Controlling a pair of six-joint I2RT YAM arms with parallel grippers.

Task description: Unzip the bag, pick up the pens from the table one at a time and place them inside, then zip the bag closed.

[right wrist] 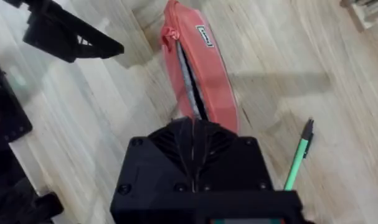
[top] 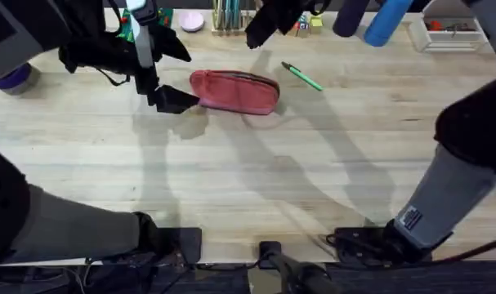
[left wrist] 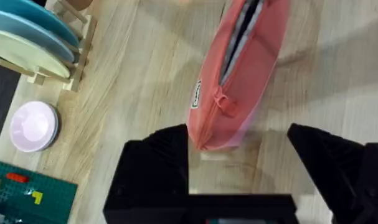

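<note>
Wooden plank table (top: 256, 180) carried bag (top: 234, 91) lying lengthwise at far centre, zipper drawn open along most of length. One green pen (top: 301, 77) lay loose on table just beside bag's right end, not yet inside. Judged: unzipping done; pen placement and closing outstanding. Left gripper (left wrist: 238, 163) stood spread wide at bag's pull-tab end, holding nothing. Right gripper (right wrist: 193, 134) pressed together, empty, above bag's opposite end. Plate rack (left wrist: 45, 40), pale bowl (left wrist: 32, 126) well apart; nothing obstructed pen.

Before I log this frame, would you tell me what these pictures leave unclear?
- Inside of the bag: the open zipper slit looks dark in both wrist views, so any pens inside are hidden.
- Bag's far end in the right wrist view: covered by the right gripper.
- Pen: lower part cut off by that gripper's body.
</note>
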